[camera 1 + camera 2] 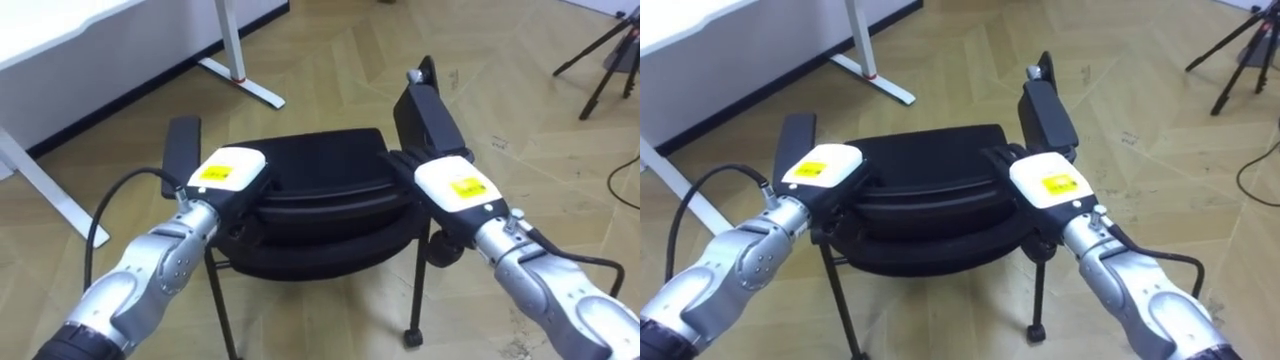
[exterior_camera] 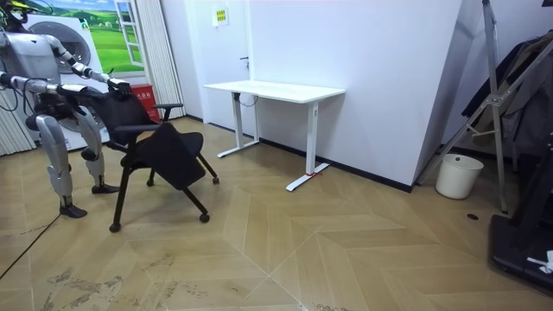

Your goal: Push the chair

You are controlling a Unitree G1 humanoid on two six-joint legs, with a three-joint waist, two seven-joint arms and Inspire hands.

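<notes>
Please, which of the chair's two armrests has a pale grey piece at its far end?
The armrest on the robot's right, beyond the right hand; a pale grey knob shows at its tip, while the left armrest ends plain black.

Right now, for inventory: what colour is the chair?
The chair is black; the left eye view shows it best.

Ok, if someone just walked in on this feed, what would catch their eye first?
First, the black chair directly in front of the robot, with the left hand and the right hand placed at the top of its backrest, one near each armrest. Next, the white desk beyond the chair to the robot's left, standing along the white wall. A dark tripod stands on the wooden floor at the far right.
</notes>
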